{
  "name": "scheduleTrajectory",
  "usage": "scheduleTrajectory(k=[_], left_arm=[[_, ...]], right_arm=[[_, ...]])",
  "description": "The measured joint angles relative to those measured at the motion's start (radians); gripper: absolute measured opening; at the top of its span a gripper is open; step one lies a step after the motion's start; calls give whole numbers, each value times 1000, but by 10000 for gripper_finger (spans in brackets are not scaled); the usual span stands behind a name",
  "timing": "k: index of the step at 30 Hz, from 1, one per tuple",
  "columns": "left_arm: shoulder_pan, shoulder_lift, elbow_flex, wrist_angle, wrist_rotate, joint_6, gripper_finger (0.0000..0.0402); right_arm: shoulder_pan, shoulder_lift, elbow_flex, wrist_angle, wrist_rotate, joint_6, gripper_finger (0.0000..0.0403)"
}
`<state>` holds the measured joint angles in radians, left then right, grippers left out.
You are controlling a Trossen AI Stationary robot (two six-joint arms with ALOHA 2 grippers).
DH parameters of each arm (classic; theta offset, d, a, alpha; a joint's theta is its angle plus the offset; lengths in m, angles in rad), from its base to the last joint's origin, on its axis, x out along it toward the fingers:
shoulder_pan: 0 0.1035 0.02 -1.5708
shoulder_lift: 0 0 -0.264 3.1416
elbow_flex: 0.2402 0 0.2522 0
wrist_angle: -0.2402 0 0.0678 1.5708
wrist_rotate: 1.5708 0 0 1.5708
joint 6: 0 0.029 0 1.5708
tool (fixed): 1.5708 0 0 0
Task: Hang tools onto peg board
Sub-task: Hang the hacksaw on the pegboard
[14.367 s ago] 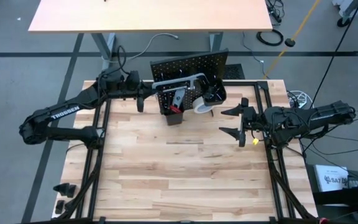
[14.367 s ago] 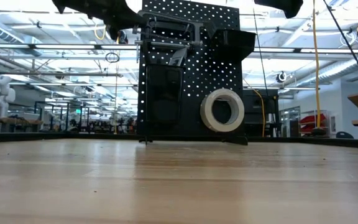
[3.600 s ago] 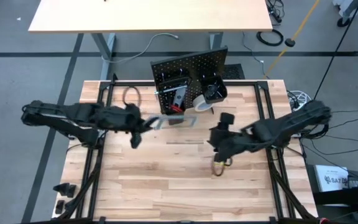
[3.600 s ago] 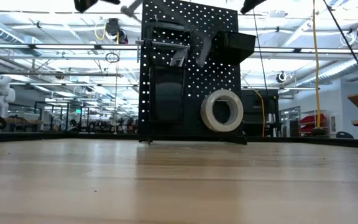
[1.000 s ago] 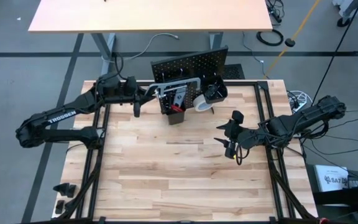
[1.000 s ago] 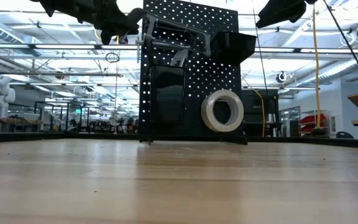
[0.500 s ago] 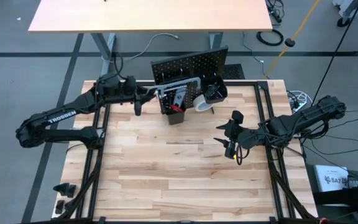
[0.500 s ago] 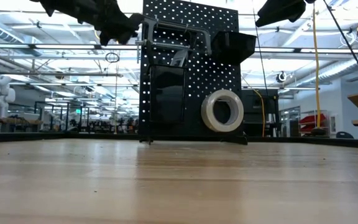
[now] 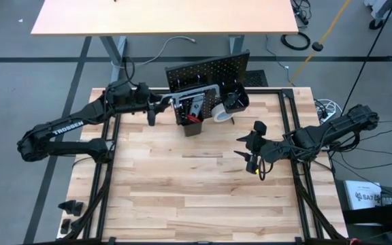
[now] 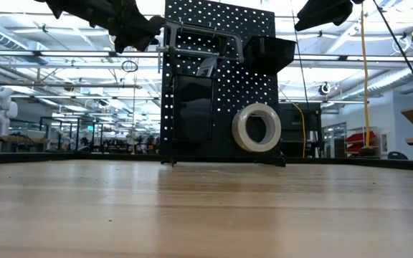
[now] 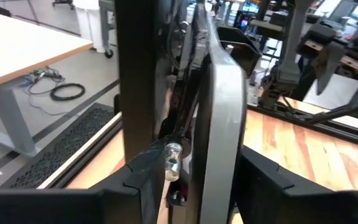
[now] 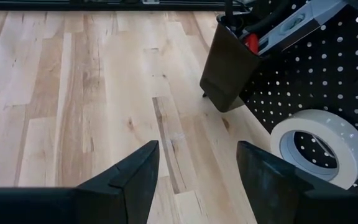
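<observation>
Left gripper (image 11: 197,186) jaws released, straddling grey bar clamp (image 11: 222,118) at peg board (image 9: 206,73). Right gripper (image 12: 197,168) jaws released, empty over bench (image 12: 73,93). "TROSSEN" on left arm (image 9: 70,126).

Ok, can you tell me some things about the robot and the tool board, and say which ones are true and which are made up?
1. The white tape roll hangs on the front of the peg board. True.
2. The peg board is lying flat on the table. False: it stands upright near the table's far edge.
3. The left gripper is up by the peg board, beside the grey bar clamp. True.
4. The right gripper is holding the tape roll. False: its fingers are open and empty, out over the bare table, away from the board.
5. A red-handled tool sticks out of a black bin on the board. True.
</observation>
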<state>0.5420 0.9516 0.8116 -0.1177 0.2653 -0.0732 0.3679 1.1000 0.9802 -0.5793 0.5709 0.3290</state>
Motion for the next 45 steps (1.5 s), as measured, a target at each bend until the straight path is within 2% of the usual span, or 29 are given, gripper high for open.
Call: scheduleTrajectory(k=[6,12,24,27,30,32,41,45], left_arm=[[0,0,0,-1,-25,9,168],[-1,0,0,-1,29,29,169],[-6,0,0,-5,30,73,168],[-6,0,0,-12,30,83,132],[-5,0,0,-26,30,83,45],[-5,-1,0,-26,31,82,15],[-5,-47,0,-32,-5,122,20],[-6,-85,0,-76,-14,167,45]], right_arm=[[0,0,0,0,-28,0,208],[0,0,0,0,-29,0,208],[0,0,0,3,-29,0,208],[0,0,0,3,-29,0,208],[0,0,0,4,-29,0,208],[0,0,0,4,-29,0,208],[0,0,0,4,-30,0,208],[0,0,0,4,-30,0,208]])
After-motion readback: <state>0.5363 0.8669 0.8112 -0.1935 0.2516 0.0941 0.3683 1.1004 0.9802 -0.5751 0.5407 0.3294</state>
